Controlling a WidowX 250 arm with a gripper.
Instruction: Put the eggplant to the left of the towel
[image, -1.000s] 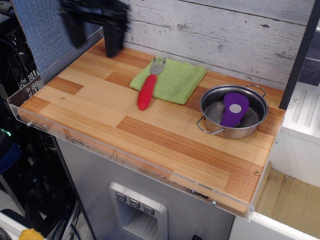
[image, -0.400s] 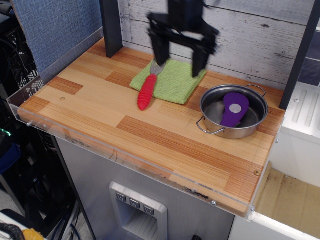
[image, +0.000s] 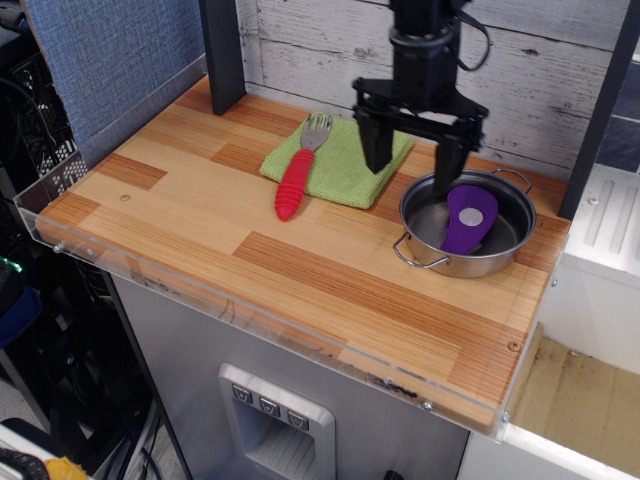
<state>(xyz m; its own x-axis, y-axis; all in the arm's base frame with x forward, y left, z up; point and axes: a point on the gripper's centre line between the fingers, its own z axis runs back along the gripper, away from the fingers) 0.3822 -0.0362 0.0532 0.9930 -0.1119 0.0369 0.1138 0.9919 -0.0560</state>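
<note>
The purple eggplant (image: 468, 219), with a grey-white spot on its face, lies inside the steel pot (image: 420, 236) at the right of the wooden table. The lime-green towel (image: 345, 163) lies at the back middle, with a red-handled fork (image: 296, 178) resting across its left edge. My black gripper (image: 412, 158) hangs open and empty above the towel's right corner and the pot's left rim. One finger is over the towel, the other over the pot's back left edge. It does not touch the eggplant.
A dark post (image: 223, 50) stands at the back left corner. A clear plastic lip (image: 250, 312) runs along the table's front and left edges. A grey plank wall (image: 320, 50) backs the table. Bare wood (image: 180, 190) lies left of the towel.
My gripper has swept from the back left corner rightward across the towel and now hangs lower, by the pot's left rim. The eggplant, towel and fork have not moved.
</note>
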